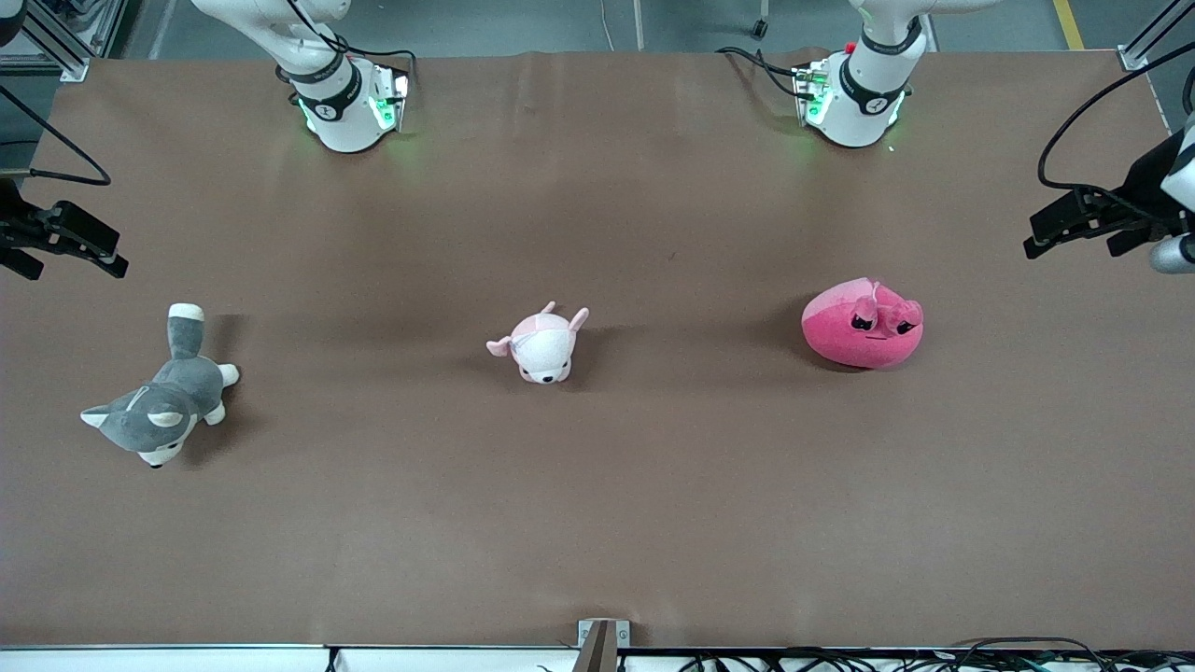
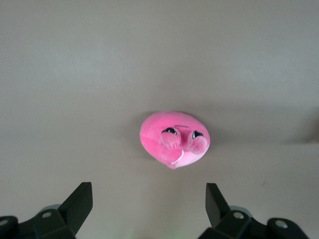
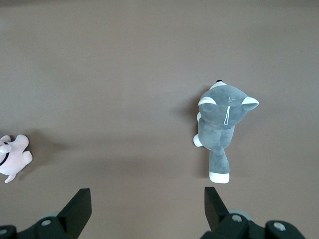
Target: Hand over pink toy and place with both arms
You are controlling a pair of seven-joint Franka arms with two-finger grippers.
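The pink toy (image 1: 864, 329) is a hot-pink rounded plush lying on the brown table toward the left arm's end; the left wrist view shows the same pink toy (image 2: 174, 138) with its dark eyes. My left gripper (image 1: 1074, 233) hangs in the air over that end of the table, apart from the toy. In its own view the left gripper (image 2: 148, 204) is open and empty. My right gripper (image 1: 75, 257) hovers over the right arm's end of the table, near the husky. In the right wrist view the right gripper (image 3: 147, 206) is open and empty too.
A pale pink-and-white puppy plush (image 1: 541, 345) lies mid-table, and the puppy (image 3: 12, 157) shows in the right wrist view. A grey-and-white husky plush (image 1: 159, 401) lies toward the right arm's end, the husky (image 3: 222, 127) also in that view. Both arm bases (image 1: 350, 103) stand along the table's farthest edge.
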